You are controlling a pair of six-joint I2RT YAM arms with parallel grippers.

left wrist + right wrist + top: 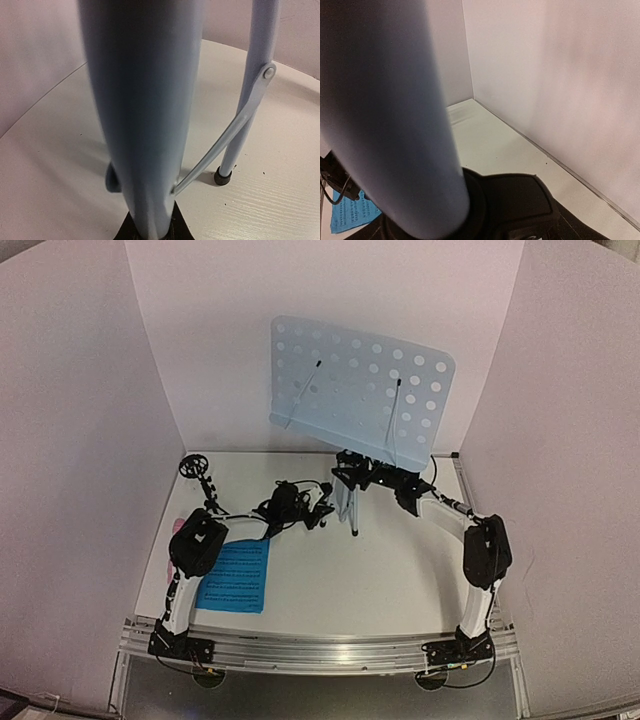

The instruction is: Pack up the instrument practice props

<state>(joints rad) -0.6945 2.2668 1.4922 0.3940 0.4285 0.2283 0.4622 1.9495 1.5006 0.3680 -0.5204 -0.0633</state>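
Where the left fingers (181, 231) are being pressed together at the bottom of the left wrist view, a pale-blue tube of the silver-tripod stand (145, 100) is being clamped between them. The tube is being shown blurred, rising straight up through the middle of that view. Just beyond it, a second leg (252, 85) is being braced by a thin strut (220, 145) and is being carried on a black rubber foot (222, 176) set on the desk (280, 200).

Close against the right wrist camera, another stretch of the stand's tube is being shown, blurred by its nearness. The right fingers (347, 475) are being held at the post just under the panel, but whether they are apart or closed on it cannot be told.

From above, the stand is being seen upright near the middle of the white desk, between the left arm (195, 545) and the right arm (487, 550). Toward the near edge, on the left, a blue music sheet (235, 576) is being seen lying flat, partly under the left arm. A sliver of the pink stick microphone (178, 528) is being glimpsed beside that arm.

Farther back on the left, the small black tripod mic stand (196, 470) is being seen standing, well apart from both pairs of fingers. Behind everything, the perforated pale-blue panel (360, 390) is being carried tilted high above the desk. The scene is being enclosed by plain white walls (200, 340) on three sides.
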